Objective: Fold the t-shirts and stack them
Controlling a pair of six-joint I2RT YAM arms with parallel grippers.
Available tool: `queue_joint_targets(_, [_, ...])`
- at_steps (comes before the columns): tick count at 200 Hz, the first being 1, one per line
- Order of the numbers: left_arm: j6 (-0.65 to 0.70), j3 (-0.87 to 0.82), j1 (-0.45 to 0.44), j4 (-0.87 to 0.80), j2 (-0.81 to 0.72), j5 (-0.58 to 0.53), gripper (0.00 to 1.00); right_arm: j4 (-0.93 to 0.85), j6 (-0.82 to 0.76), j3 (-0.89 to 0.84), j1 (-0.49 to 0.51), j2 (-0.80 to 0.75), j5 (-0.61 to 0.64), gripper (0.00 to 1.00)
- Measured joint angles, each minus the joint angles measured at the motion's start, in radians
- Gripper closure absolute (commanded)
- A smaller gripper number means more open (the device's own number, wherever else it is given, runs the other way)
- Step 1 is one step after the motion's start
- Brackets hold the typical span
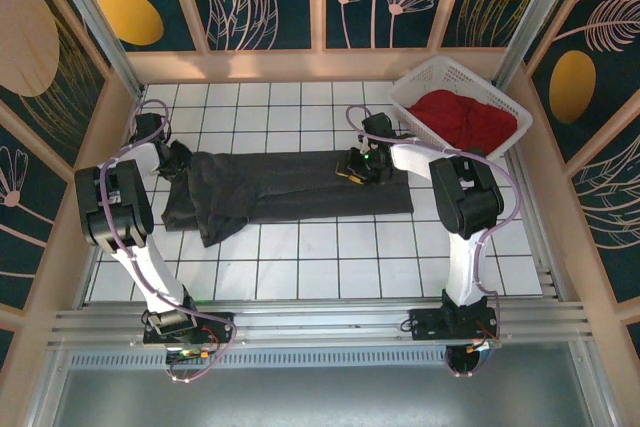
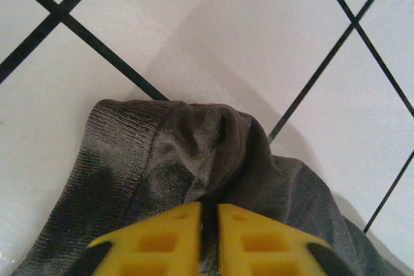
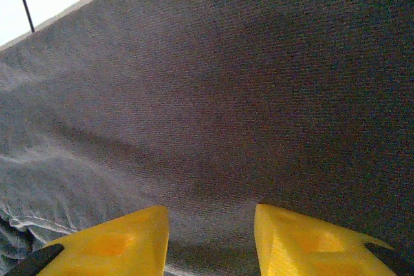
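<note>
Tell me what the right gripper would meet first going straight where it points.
Probably the grey shirt: it lies right ahead of the right gripper, whose jaws stand open; depth is unclear.

top: high, rear, facing down | wrists: close, facing down | shared: grey t-shirt (image 1: pixel 290 192)

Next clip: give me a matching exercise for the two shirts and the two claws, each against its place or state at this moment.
Things:
1. grey t-shirt
2. red t-shirt
3. left claw
4. right claw

Places or states:
A. open, poised over grey cloth
B. heaped in the white basket
C. laid out long on the tiled table
D. shut on a bunched shirt edge

Pairs: 1-C; 2-B; 3-D; 4-A
</note>
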Motion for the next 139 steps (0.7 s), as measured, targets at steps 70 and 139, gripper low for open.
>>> queue_joint_targets(70, [-0.029, 0.046, 0.085, -0.037, 0.005, -0.038, 1.00, -0.024, 0.000, 0.008, -0.015, 0.006, 0.026, 0.71])
queue_joint_targets(139, [-0.031, 0.095, 0.089, -0.078, 0.044, -0.019, 0.78, -0.017, -0.026, 0.005, -0.018, 0.006, 0.014, 0.64])
